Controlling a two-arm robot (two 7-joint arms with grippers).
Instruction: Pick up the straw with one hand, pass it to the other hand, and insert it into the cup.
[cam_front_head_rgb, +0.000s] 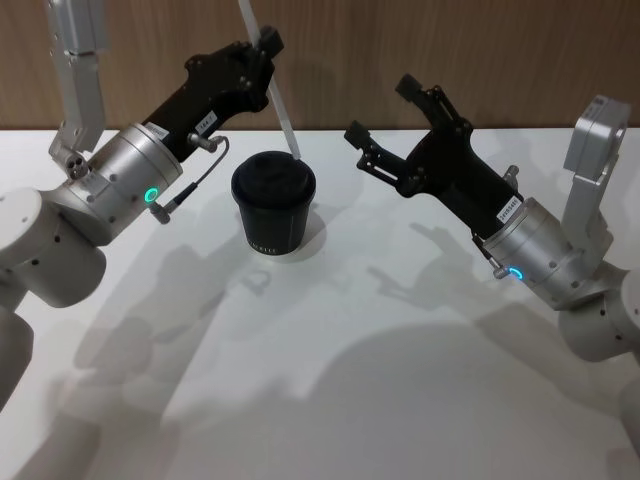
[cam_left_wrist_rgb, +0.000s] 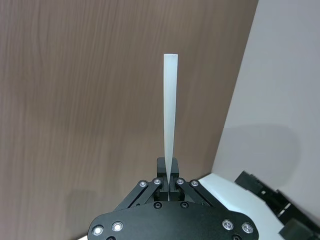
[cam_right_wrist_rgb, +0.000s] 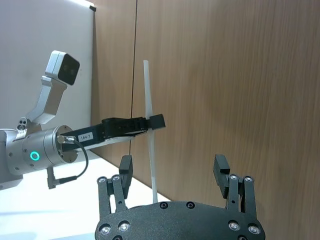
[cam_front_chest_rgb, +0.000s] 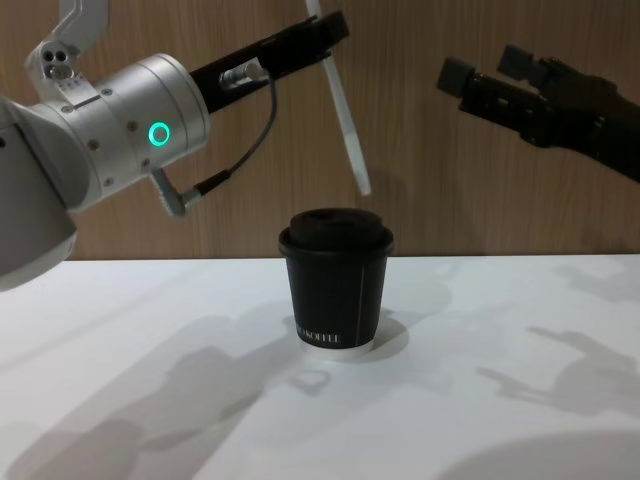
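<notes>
white table, wood-panelled wall

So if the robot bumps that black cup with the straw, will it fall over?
Maybe. The cup looks like light paper and is narrower at its base, so a sideways knock could tip it. The straw, pinched in the left gripper, looks thin and would probably bend first.
</notes>
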